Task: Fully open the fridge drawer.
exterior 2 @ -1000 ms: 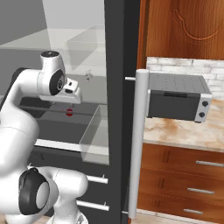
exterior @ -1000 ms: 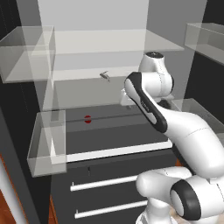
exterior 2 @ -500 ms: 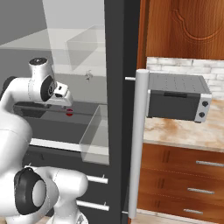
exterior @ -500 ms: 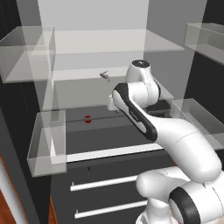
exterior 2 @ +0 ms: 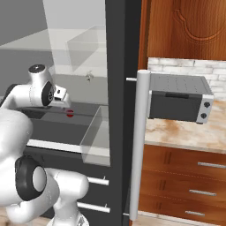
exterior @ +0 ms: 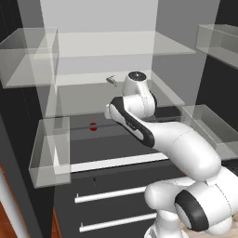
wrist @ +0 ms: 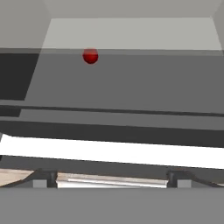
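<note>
I see the fridge drawer (exterior: 100, 139), a wide, shallow, dark grey tray running the full width of the open fridge. A small red dot (exterior: 93, 126) sits on it, left of centre as I look from the left base camera. The drawer lies level, below the pale glass shelf and above the white strip (exterior: 116, 161) that crosses the fridge. From the right base camera I see the drawer (exterior 2: 57, 126) with the dot (exterior 2: 69, 113) near its middle. Through the hand camera, the drawer (wrist: 131, 87) spans the frame, the dot (wrist: 90, 56) in the upper part, slightly left of centre.
</note>
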